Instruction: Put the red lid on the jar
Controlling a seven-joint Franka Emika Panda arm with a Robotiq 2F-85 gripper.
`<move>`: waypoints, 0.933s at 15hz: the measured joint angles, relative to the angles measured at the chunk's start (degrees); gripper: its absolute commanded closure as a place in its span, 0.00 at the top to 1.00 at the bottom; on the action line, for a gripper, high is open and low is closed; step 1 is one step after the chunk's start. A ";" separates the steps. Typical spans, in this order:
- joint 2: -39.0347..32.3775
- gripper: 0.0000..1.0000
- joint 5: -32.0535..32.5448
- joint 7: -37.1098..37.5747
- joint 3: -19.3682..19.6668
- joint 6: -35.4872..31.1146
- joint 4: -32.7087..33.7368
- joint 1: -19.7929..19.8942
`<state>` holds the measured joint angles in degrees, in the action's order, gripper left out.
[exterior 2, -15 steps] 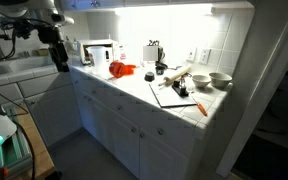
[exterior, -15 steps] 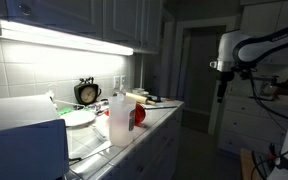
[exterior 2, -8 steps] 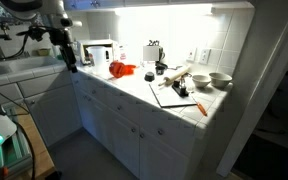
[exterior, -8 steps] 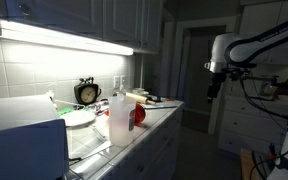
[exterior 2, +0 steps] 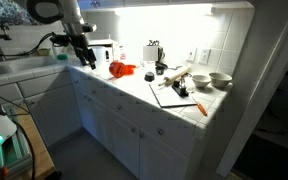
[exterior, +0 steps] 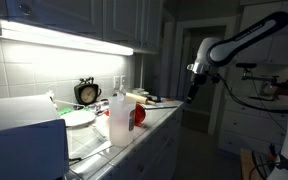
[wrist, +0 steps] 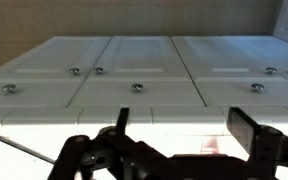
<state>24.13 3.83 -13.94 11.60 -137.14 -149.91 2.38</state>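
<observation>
Your gripper (exterior: 192,93) hangs in the air off the end of the counter (exterior: 162,113), released, its jaws spread wide with nothing between them. In the wrist view its dark fingers (wrist: 246,130) stand well apart before white cabinet fronts (wrist: 134,65) with small knobs. In both exterior views it is clear of everything on the worktop. The jar (exterior: 118,118) stands upright on the counter with its top uncovered. You cannot tell through its cloudy wall whether anything is inside. The red lid (exterior: 137,115) sits just beside it, on the side nearer your gripper. Behind the jar lie a pale plate (exterior: 79,118) and a round clock (exterior: 87,93). In an exterior view, two white bowls (exterior 2: 201,80) sit side by side toward the other end of the counter, too small for you to see what they hold.
</observation>
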 measured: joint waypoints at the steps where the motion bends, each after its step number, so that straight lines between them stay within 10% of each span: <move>1: -1.32 1.00 -2.14 -2.65 0.66 -0.67 1.08 -1.22; 6: -7.53 1.00 -11.89 -13.59 2.73 -0.86 7.05 -5.14; 14: -11.34 1.00 -12.57 -10.69 1.77 -1.63 9.73 -3.84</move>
<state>12.80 -8.74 -24.63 13.37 -138.77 -140.18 -1.46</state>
